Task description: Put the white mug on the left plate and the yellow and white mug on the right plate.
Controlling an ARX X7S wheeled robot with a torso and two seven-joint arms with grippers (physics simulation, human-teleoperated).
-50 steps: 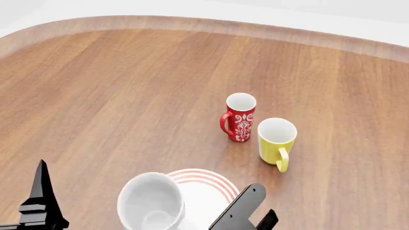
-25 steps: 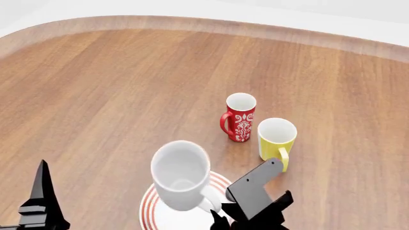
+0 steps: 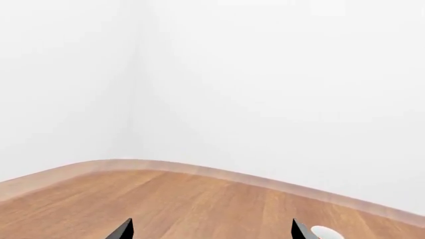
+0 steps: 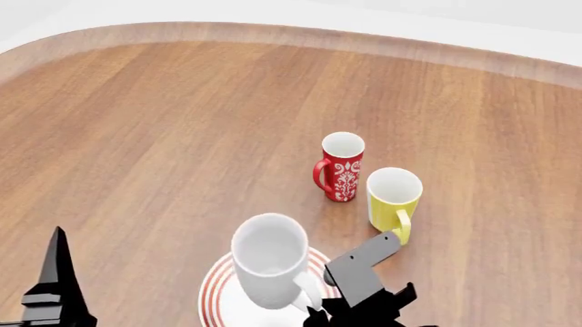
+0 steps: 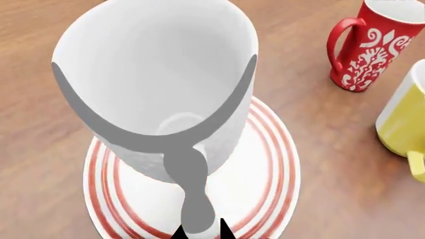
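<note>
No readable text or labels anywhere

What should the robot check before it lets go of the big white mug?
1. White mug over the ringed plate: ok.
2. Mug upright: ok, roughly.
3. Mug base resting on the plate: cannot tell.
4. Right gripper pinching the mug's handle: ok, tips shut on it.
5. Red mug and yellow and white mug apart from the plate: ok.
6. Left gripper out of the way: ok, open, holding nothing.
</note>
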